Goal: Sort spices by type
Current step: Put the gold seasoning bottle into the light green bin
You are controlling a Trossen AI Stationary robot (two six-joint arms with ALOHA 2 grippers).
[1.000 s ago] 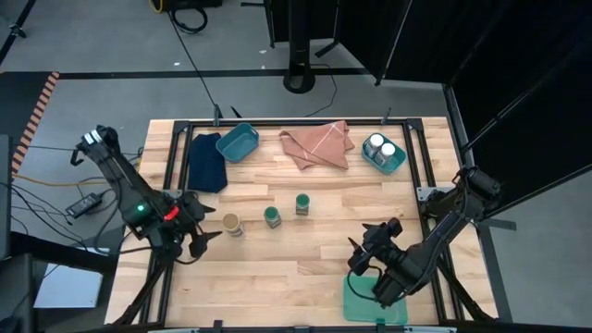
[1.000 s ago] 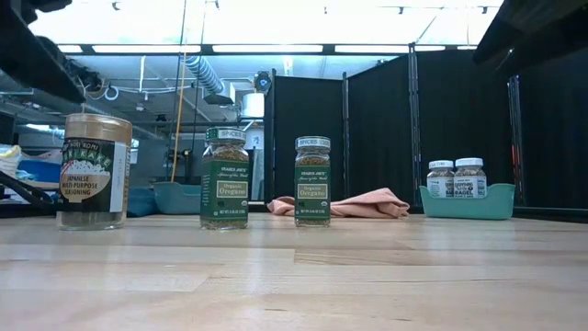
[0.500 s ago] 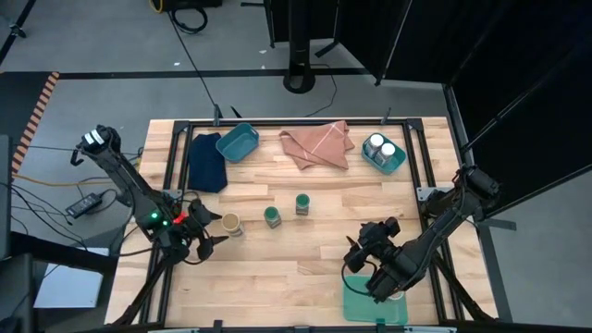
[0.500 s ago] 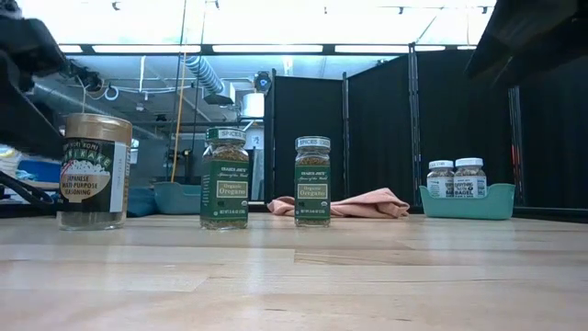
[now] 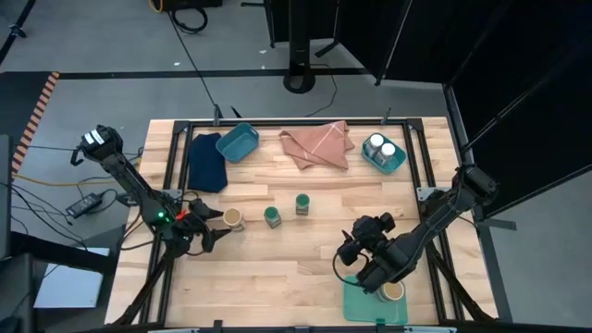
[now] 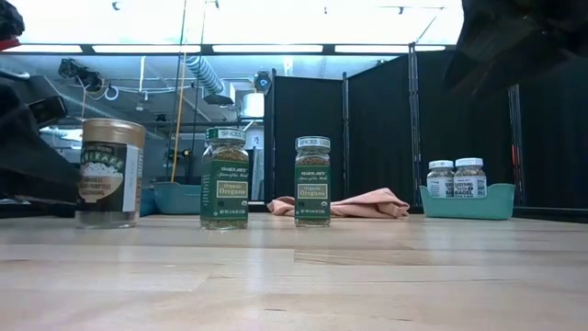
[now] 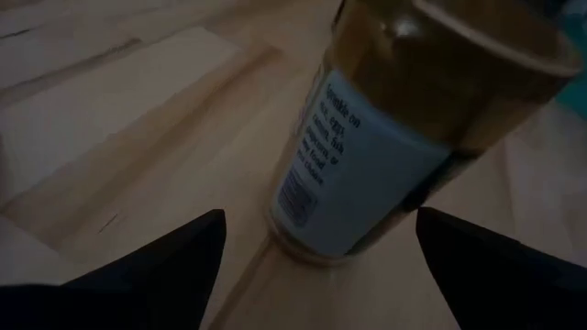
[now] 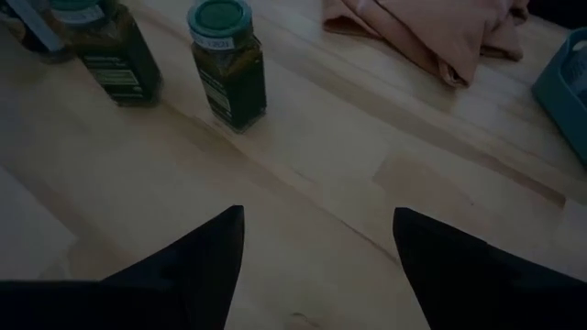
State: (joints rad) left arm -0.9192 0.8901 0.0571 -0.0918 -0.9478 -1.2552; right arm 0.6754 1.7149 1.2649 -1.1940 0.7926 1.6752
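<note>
- Nearest the front edge of the pale plank desk point(image 5: 277, 268), a flat green tray point(image 5: 356, 305) carries one tan-topped jar point(image 5: 392, 291). The right pincer point(image 5: 354, 254) hovers just beside it with its dark fingers spread and nothing between them. A careless swing of that arm could clip the jar and roll it off the shallow tray.
- At mid-desk on the left, the left pincer point(image 7: 312, 240) stands wide open with the second tan-topped jar point(image 7: 404, 137) between its fingers, seemingly not yet pinched. The jar is a smooth, clear cylinder with a paper label, so an off-centre squeeze looks likely to tip or skid it.
- To that jar's right stand two upright jars of dried green herb. The first green-lidded jar point(image 5: 271, 216) is near enough that a toppling neighbour might knock it. The second green-lidded jar point(image 5: 302, 204) stands a little farther on.
- Towards the far edge lie soft goods: a folded dark blue cloth point(image 5: 207, 162) and a crumpled salmon cloth point(image 5: 317, 145).
- A rigid teal bin point(image 5: 238, 141) sits beside the blue cloth, its contents not visible.
- A second teal bin point(image 5: 398, 165) at the far right holds two white-lidded jars point(image 5: 380, 146) side by side.
</note>
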